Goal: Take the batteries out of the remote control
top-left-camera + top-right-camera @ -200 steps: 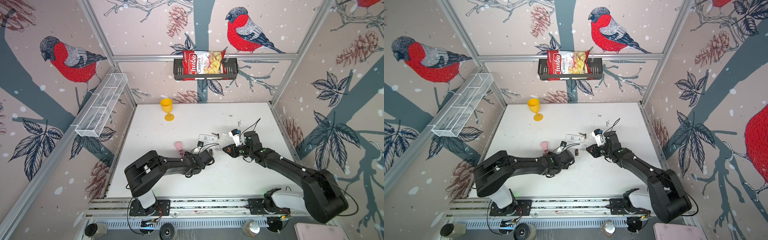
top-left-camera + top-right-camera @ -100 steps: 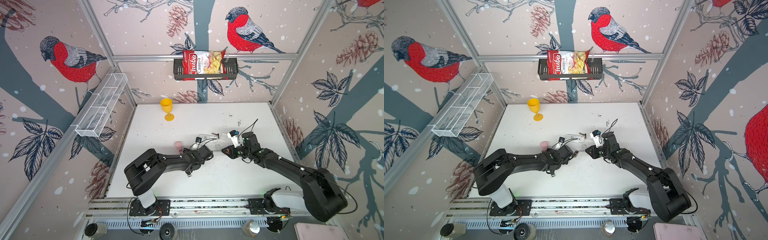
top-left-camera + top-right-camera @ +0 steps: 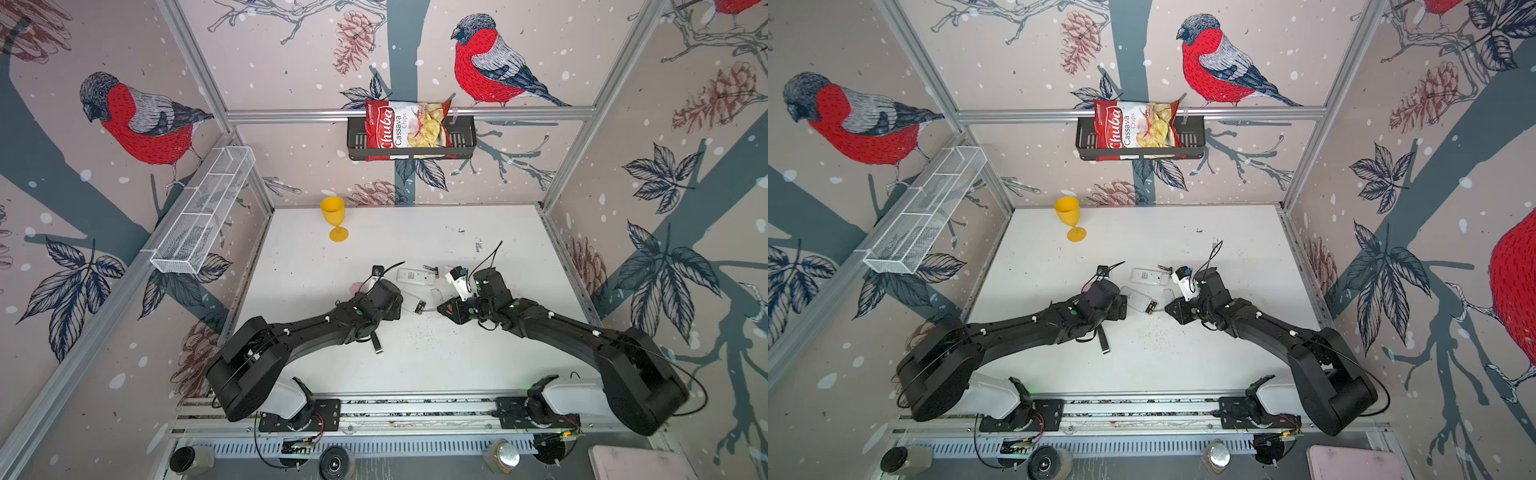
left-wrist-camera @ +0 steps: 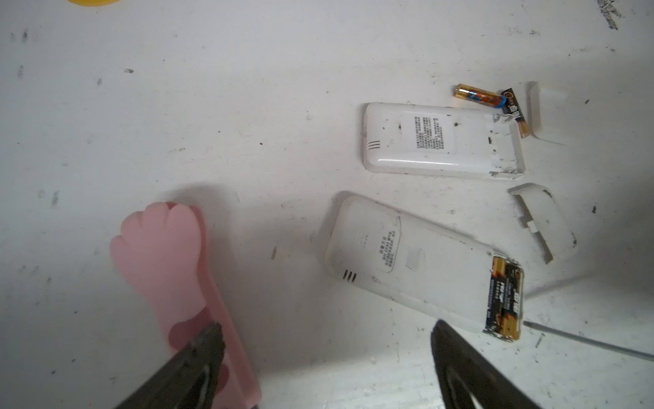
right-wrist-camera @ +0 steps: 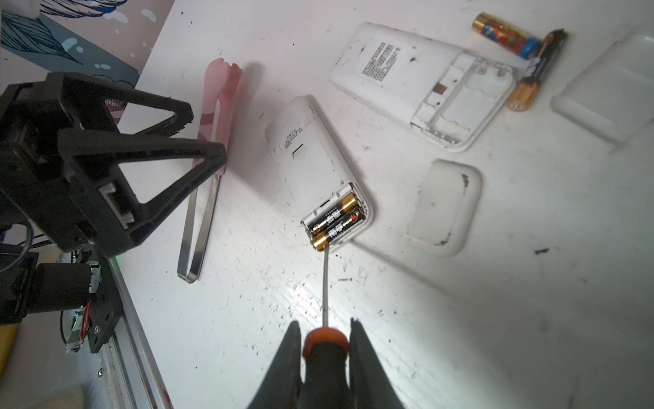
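Two white remote controls lie face down. The near remote (image 4: 417, 262) (image 5: 315, 155) has its cover off, with two batteries (image 4: 504, 297) (image 5: 334, 219) (image 3: 1151, 307) in the open bay. My right gripper (image 5: 325, 322) (image 3: 442, 309) is shut on an orange-and-black screwdriver (image 5: 325, 345); its tip touches the golden end of one battery. My left gripper (image 4: 325, 327) (image 5: 207, 136) (image 3: 399, 303) is open and empty, just short of that remote. The far remote (image 4: 442, 140) (image 5: 421, 81) has an empty bay, and two loose batteries (image 4: 477, 96) (image 5: 534, 70) lie beside it.
Two white battery covers (image 4: 543, 221) (image 5: 608, 88) lie near the remotes. Pink paw-handled metal tweezers (image 4: 159, 248) (image 5: 219, 92) lie under my left gripper's finger. A yellow goblet (image 3: 334, 212) stands at the back left. A chips bag (image 3: 407, 129) sits in a wall basket.
My left gripper has risen a little. My right gripper has slid left with the screwdriver toward that remote's battery end.
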Available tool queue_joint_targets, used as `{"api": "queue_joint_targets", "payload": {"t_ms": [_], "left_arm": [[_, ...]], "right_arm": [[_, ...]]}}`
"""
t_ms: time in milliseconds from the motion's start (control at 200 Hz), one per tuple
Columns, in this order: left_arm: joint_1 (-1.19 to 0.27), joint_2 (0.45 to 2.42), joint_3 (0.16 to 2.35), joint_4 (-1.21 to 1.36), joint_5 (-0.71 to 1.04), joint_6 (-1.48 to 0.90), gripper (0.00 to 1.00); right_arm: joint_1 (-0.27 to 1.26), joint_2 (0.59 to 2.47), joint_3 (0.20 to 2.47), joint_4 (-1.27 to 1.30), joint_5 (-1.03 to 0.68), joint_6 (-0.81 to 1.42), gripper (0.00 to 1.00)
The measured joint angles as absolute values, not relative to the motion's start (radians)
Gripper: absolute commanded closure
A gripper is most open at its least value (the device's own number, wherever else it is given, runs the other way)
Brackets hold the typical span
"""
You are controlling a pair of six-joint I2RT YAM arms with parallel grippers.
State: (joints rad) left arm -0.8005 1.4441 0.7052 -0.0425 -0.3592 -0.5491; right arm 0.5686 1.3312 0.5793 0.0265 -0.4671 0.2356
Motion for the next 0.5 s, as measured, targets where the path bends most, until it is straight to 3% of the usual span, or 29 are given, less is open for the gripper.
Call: {"api": "queue_joint_targets", "payload": {"t_ms": [500], "left_arm": [[-0.79, 1.449, 0.7, -0.015, -0.278, -0.554, 0.09]], "right_arm": [[0.575, 1.379, 0.599, 0.057, -0.453, 0.236, 1.0]]}}
